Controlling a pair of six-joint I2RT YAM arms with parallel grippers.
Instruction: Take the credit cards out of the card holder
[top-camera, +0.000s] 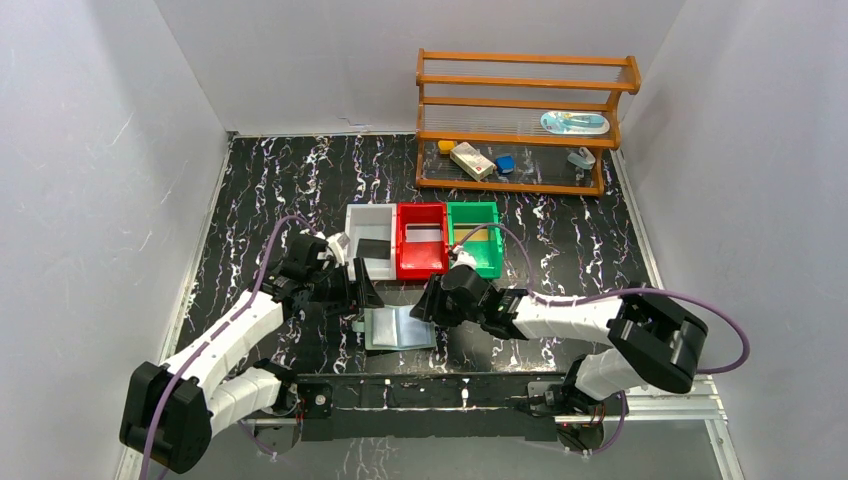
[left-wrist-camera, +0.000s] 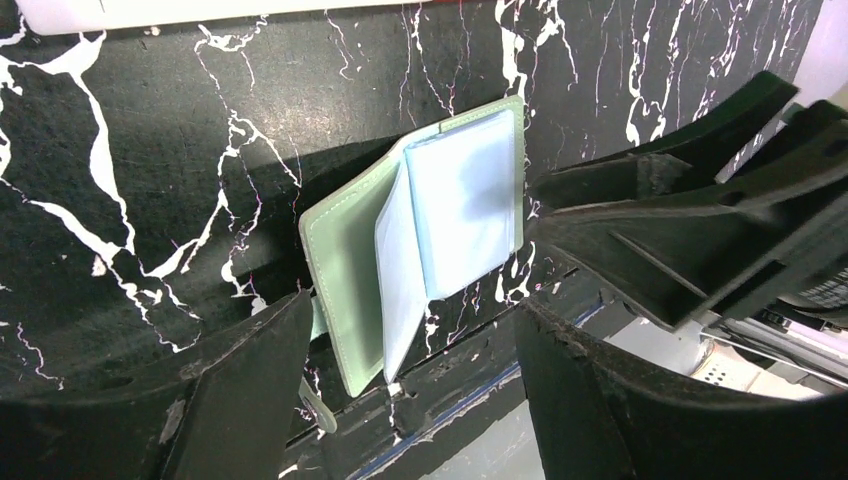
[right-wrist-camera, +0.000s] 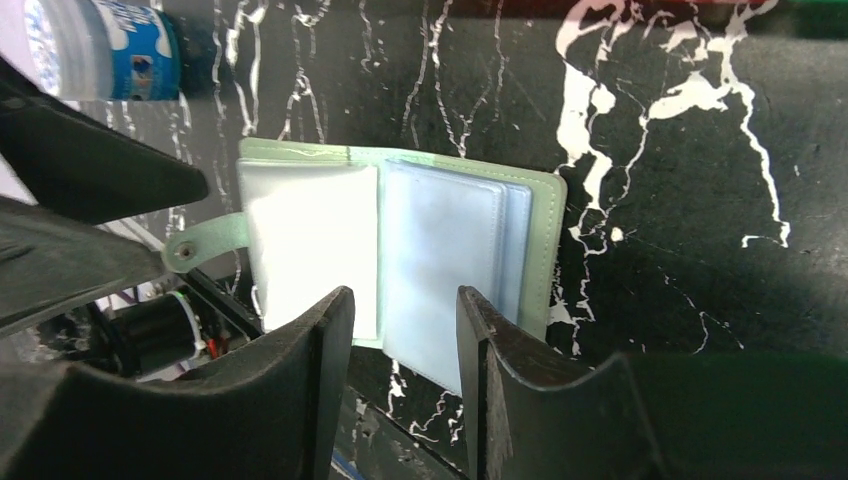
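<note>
Black marbled table (top-camera: 260, 200) with the card holder (top-camera: 400, 328) lying open at its near edge, between the two arm bases; all positions below are given from this holder.

Far beyond it and to the right stands a wooden rack (top-camera: 520, 100) of small items, no part of the task. The left arm (top-camera: 235, 330) and right arm (top-camera: 570, 315) reach in from either side, so that both wrist cameras look down on the open leaves.

Just beyond the holder sit a white bin (top-camera: 360, 215), a red bin (top-camera: 405, 250) and a green bin (top-camera: 490, 255) in a row, near enough to serve, probably, as drop points for what is drawn out.

The left tool (left-wrist-camera: 415, 305) hangs over the holder's left half, its fingers spread wide and holding nothing. The right tool (right-wrist-camera: 400, 300) hangs over its right half with a narrower gap, also empty. It appears lined up to pinch a pocket edge or a card end.

A blue-and-white tin (right-wrist-camera: 110, 50) lies beyond the holder to its left.

A black card (top-camera: 373, 250) lies in the white bin, and a silver-grey card (top-camera: 423, 237) appears to lie in the red bin.

The clear bluish pockets (right-wrist-camera: 440, 260) fan up from the spine. Glare hides whether any of the credit cards are inside. The tab (right-wrist-camera: 205, 243) juts from the left leaf, unfastened, which lets the holder lie flat.
</note>
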